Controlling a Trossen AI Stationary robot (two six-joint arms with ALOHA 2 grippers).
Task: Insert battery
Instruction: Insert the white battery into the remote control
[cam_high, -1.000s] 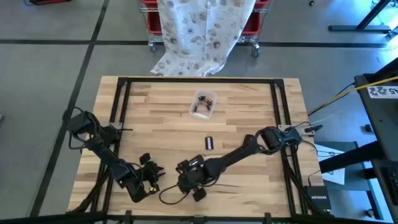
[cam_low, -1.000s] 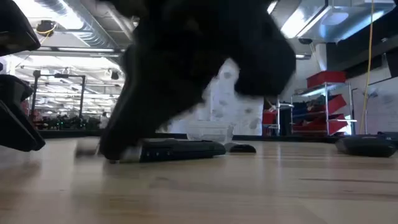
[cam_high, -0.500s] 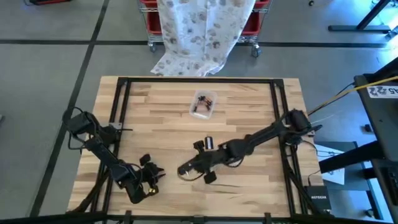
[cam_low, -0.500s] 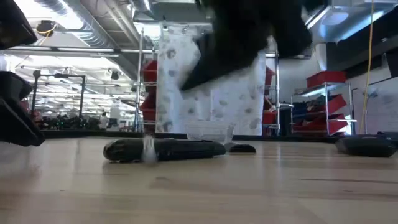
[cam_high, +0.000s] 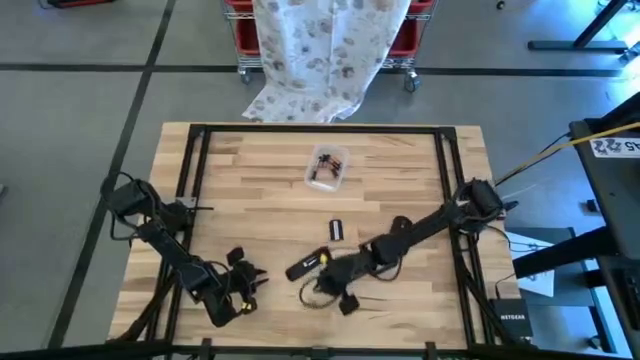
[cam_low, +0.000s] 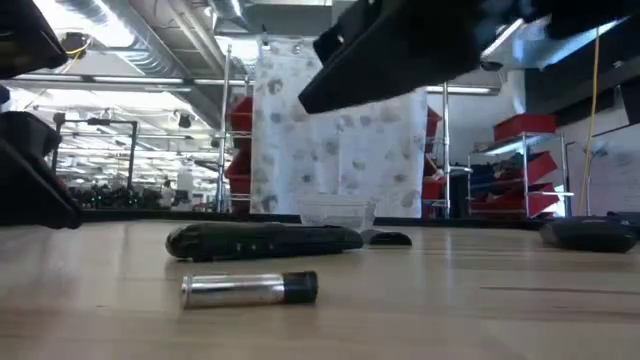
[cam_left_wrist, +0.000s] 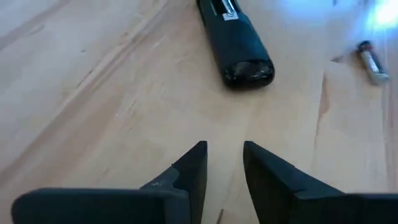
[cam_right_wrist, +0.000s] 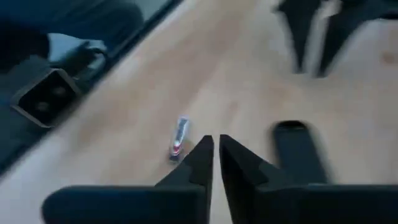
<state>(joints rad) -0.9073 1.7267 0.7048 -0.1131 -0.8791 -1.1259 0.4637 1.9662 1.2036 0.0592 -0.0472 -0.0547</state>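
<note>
The black remote (cam_low: 265, 241) lies flat on the wooden table, also seen in the high view (cam_high: 309, 266). A silver battery with a dark end (cam_low: 250, 288) lies on its side on the table, nearer the front edge than the remote; no gripper touches it. My right gripper (cam_right_wrist: 215, 155) hangs shut above the table, just right of the remote, its fingers aimed toward the table's left. My left gripper (cam_left_wrist: 224, 165) rests low at the front left (cam_high: 245, 285), open, empty, and facing the remote's end (cam_left_wrist: 247, 70).
A small black cover piece (cam_high: 336, 230) lies behind the remote. A clear container (cam_high: 327, 167) holding small parts stands at the far middle. A loose cable (cam_high: 318, 296) loops beside the right gripper. Black frame rails (cam_high: 447, 180) run along the table's sides.
My right gripper has risen off the remote's left end and drawn back toward the table's right. The battery has come down by the remote and now lies on its side on the table, in front of the remote.
</note>
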